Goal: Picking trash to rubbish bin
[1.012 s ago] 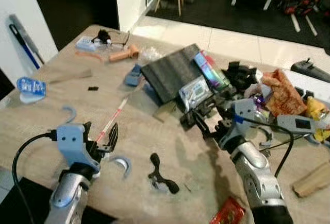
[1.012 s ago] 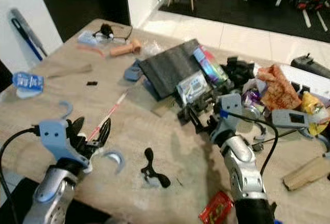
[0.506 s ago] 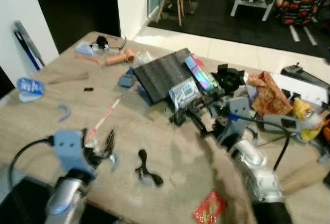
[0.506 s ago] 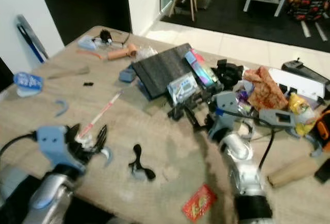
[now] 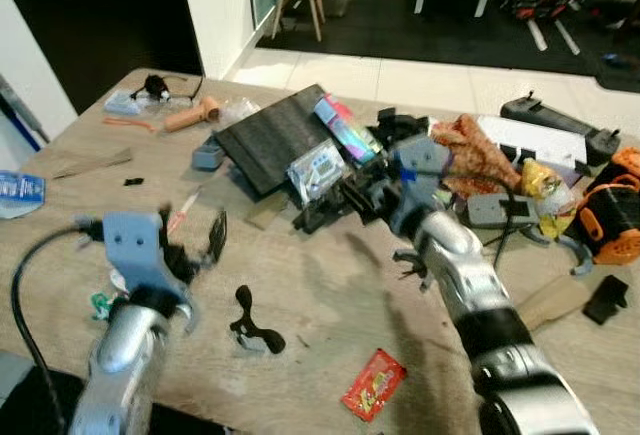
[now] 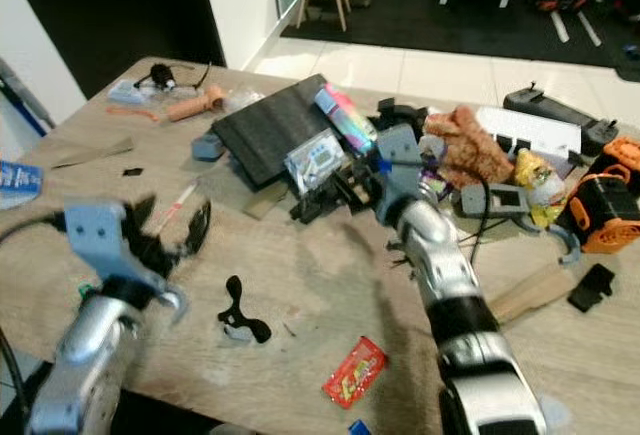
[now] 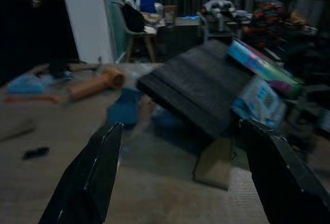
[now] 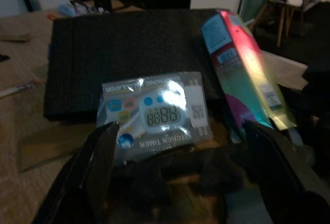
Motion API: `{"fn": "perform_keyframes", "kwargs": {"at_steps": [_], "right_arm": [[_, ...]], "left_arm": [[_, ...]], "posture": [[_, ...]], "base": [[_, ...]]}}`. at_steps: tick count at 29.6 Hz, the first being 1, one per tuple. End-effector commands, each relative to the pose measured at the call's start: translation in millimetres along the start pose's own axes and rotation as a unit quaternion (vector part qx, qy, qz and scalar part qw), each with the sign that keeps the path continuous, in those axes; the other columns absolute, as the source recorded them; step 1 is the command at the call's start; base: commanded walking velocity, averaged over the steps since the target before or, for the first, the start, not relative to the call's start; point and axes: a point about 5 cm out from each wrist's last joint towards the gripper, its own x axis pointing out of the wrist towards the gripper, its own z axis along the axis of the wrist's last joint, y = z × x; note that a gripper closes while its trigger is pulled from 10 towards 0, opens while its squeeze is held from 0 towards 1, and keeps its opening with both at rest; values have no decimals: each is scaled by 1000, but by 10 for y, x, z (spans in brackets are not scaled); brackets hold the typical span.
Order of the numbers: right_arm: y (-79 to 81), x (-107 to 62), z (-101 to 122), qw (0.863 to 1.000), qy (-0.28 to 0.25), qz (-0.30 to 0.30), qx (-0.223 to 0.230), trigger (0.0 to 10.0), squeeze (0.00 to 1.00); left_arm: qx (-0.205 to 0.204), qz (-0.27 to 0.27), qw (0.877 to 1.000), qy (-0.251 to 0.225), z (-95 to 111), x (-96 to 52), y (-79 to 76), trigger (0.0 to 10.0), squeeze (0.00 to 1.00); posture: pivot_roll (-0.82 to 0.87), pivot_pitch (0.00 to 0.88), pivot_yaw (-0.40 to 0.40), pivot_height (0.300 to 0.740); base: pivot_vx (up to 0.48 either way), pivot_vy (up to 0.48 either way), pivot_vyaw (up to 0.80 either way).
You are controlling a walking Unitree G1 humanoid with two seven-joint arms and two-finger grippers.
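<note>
Hovering over the cluttered tabletop (image 5: pixel 330 295), both arms with jaws spread and empty.

Nearest, the red wrapper (image 5: pixel 373 384) lies flat; left gripper (image 5: pixel 195 245) hangs wide open above the wood; farther on, right gripper (image 5: pixel 335 203) gapes just before the packaged timer (image 8: pixel 157 116) leaning on the black foam slab (image 5: pixel 268 135).

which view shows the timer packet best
The right wrist view: the timer packet sits close between the right gripper's open fingers, its printed label and digits readable. Both eye views show it small, leaning on the black foam pad. The left wrist view shows it blurred beside the pad.
</note>
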Motion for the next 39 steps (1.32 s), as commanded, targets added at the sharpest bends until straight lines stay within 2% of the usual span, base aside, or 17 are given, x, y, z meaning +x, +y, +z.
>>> {"fn": "perform_keyframes", "kwargs": {"at_steps": [1,2,3,5,6,7,8,12,20,23,24,25,26,31,39], "right_arm": [[26,59,-32,1000,12,7,-5,10000,0],[26,59,-32,1000,12,7,-5,10000,0],[22,137,29,1000,7,11,-2,10000,353],[23,164,55,1000,5,13,0,10000,353],[32,193,86,1000,2,18,-1,10000,902],[39,212,103,1000,-1,22,-2,10000,902],[53,241,131,1000,-4,28,-3,10000,1000],[101,333,254,999,-20,48,-5,10000,1000],[114,507,540,998,-38,40,-35,10000,1000],[106,519,569,998,-40,37,-39,10000,1000],[94,531,606,997,-41,34,-50,10000,133],[94,531,606,997,-41,34,-50,10000,133],[73,542,643,997,-39,30,-60,10000,0],[36,572,669,995,-11,28,-90,10000,0],[30,587,685,994,8,45,-103,10000,0]], "left_arm": [[18,-11,1000,1,82,-7,23,10000,0],[18,-11,1000,1,82,-7,23,10000,0],[29,-18,999,2,139,-28,32,10000,0],[32,-20,999,4,152,-38,37,10000,0],[35,-21,999,5,166,-51,44,10000,0],[36,-22,999,6,183,-71,48,10000,0],[39,-22,999,9,192,-79,55,10000,0],[48,-26,998,20,202,-112,74,10000,0],[77,-41,993,74,167,-390,98,10000,0],[77,-40,993,77,167,-410,98,10000,0],[76,-38,993,80,169,-444,97,10000,0],[76,-38,993,80,169,-444,97,10000,0],[72,-34,993,82,187,-482,95,10000,0],[50,-7,995,82,253,-572,141,10000,0],[48,-4,995,83,352,-668,132,10000,0]], "posture": [[-61,0,27,740],[-61,0,27,740],[-50,0,33,740],[-50,0,33,740],[-44,0,37,740],[-40,2,37,740],[-37,7,39,740],[-27,33,47,740],[-4,105,49,740],[-4,105,49,740],[2,120,47,740],[2,120,47,740],[12,137,43,740],[31,164,40,740],[56,210,39,740]], "base": [[0,0,0],[0,0,0],[0,0,0],[0,0,0],[0,0,0],[0,0,0],[0,0,0],[0,0,0],[0,0,0],[0,0,0],[0,0,0],[0,0,0],[0,0,0],[0,0,0],[0,0,0]]}}
